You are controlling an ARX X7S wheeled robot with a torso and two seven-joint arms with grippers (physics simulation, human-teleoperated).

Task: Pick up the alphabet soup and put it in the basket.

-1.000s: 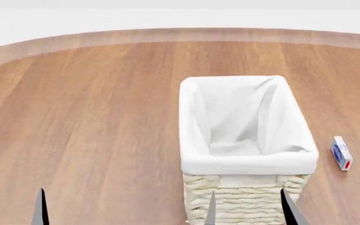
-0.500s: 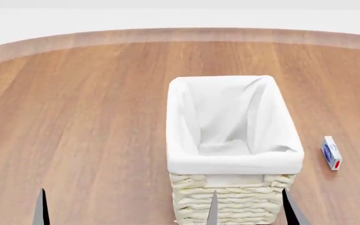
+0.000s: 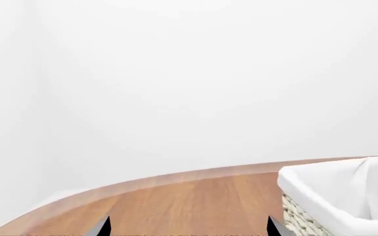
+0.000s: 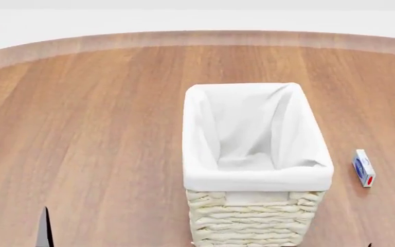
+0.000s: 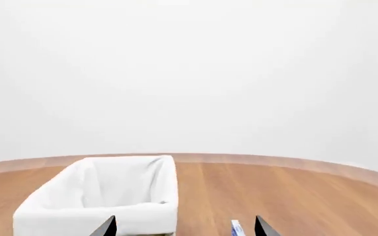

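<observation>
The alphabet soup can is not in any view. The cream wicker basket (image 4: 256, 154) with white cloth lining stands on the wooden table, in the middle of the head view, and is empty. It also shows in the left wrist view (image 3: 336, 194) and the right wrist view (image 5: 104, 196). My left gripper (image 3: 189, 228) is open and empty, over bare table to the basket's left; one fingertip (image 4: 45, 229) shows at the head view's lower edge. My right gripper (image 5: 185, 228) is open and empty, near the basket's front right corner.
A small white-and-blue box with a red end (image 4: 363, 168) lies on the table right of the basket; it also shows in the right wrist view (image 5: 237, 228). The round table's far edge (image 4: 197, 37) curves behind the basket, with a white wall beyond.
The head view first shifted, so the basket and box moved left in the picture. Then the right gripper's two fingertips dropped out of the head view's lower edge.
</observation>
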